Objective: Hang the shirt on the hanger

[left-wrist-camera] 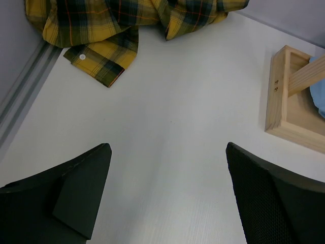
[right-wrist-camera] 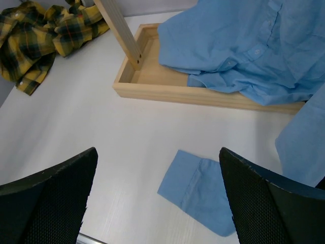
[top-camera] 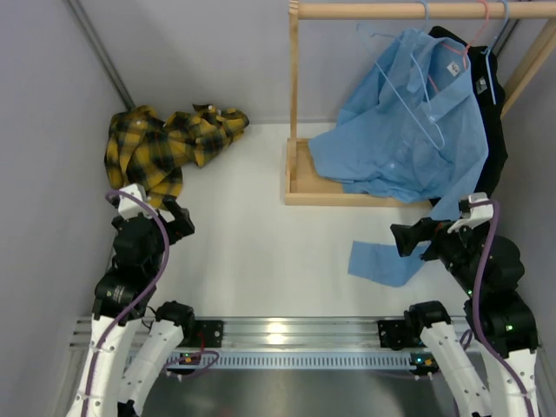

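Pickup not begun — left, right jaws wide, empty. Shirt (top-camera: 161,143) bunched far left; L arm (top-camera: 137,256) must reach it.

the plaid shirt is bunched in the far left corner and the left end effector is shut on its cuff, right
Not quite. The left end effector is open, short of the cuff, as the left wrist view shows. The plaid shirt is bunched in the far left corner.

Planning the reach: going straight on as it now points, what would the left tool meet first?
Probably the plaid shirt; the left tool points almost level, with the shirt ahead of it. Depth is unclear.
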Robot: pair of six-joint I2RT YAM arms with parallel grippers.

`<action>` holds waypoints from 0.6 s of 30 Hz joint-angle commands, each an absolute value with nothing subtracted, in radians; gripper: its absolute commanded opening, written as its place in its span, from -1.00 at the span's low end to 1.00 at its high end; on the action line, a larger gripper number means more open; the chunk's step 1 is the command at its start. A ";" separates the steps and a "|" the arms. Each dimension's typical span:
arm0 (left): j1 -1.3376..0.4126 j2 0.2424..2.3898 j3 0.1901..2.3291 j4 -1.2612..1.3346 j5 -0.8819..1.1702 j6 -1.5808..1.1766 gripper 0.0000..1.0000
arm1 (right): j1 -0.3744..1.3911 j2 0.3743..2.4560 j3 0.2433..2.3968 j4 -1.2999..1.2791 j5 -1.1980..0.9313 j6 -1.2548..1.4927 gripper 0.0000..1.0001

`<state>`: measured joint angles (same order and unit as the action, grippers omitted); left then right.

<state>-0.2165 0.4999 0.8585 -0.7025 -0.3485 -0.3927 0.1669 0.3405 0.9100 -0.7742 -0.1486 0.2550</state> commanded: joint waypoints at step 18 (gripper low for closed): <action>-0.216 0.993 0.920 -0.493 -0.426 -0.931 0.96 | 0.156 0.333 0.816 -0.627 -0.452 0.377 0.99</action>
<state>-0.2222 0.8375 0.8680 -0.6376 -0.3553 -0.7616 0.1669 0.3382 0.8207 -0.7197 -0.3702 0.3317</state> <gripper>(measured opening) 0.982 0.993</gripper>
